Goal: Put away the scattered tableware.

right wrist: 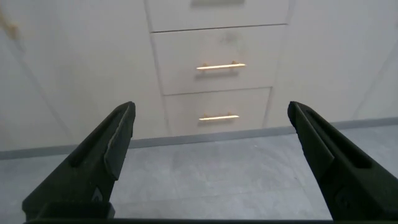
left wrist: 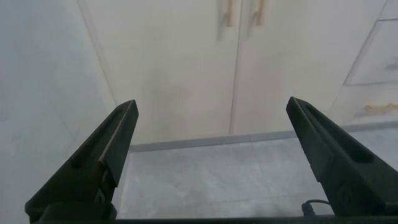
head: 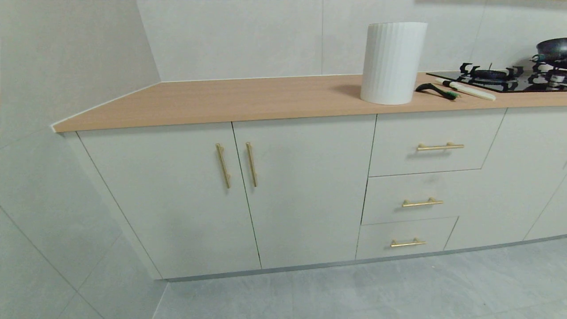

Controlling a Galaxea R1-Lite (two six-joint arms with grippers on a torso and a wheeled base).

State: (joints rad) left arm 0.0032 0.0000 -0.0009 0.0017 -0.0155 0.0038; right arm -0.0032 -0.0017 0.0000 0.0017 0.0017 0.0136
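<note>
On the wooden countertop (head: 248,99) stands a tall white ribbed container (head: 393,63). Just right of it lie a black-handled utensil (head: 436,90) and a white-handled utensil (head: 467,90), beside the stove. My left gripper (left wrist: 211,112) hangs low before the double cabinet doors (left wrist: 236,56), open with nothing between its fingers. My right gripper (right wrist: 211,115) is open and empty too, low above the floor, facing the lower drawers (right wrist: 217,59).
The cabinet front has two doors with gold handles (head: 237,164) and three drawers (head: 427,148) on the right. A black gas stove (head: 500,77) with a pan (head: 553,48) sits at the far right. A tiled wall closes the left side. Grey floor (head: 354,292) lies in front.
</note>
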